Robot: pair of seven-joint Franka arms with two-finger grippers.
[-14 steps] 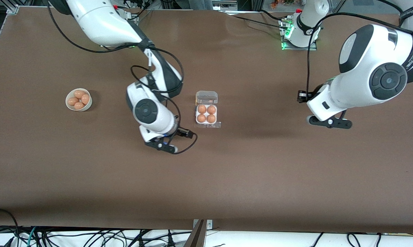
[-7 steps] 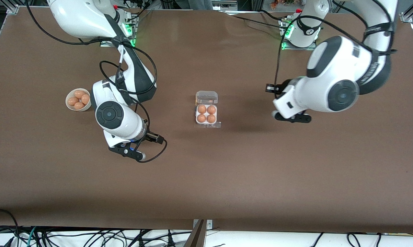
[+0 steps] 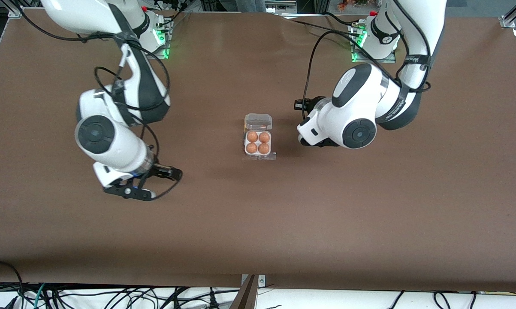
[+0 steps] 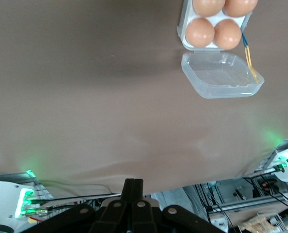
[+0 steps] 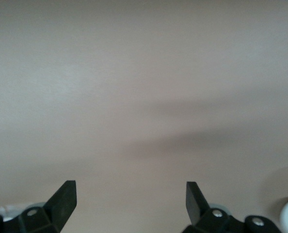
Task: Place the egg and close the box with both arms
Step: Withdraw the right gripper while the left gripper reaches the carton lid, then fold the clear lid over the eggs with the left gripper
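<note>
Clear square box point(image 3: 258, 138) (lid flat open) holds four smooth eggs; left tool point(image 4: 132, 187) pinched empty, right tool point(image 5: 129, 196) spread empty.

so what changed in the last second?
The right gripper, open and empty, swung away from the egg carton toward its own end of the table, covering the bowl. The left gripper, shut, came in beside the carton. Carton unmoved: four eggs, lid open.

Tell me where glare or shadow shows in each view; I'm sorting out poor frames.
Front view: a pale sheen on the table near the bases, and a soft shadow under the left arm beside the box. Left wrist view: green light spots, glints on the open lid. Right wrist view: washed-out table, faint shadow bands.
</note>
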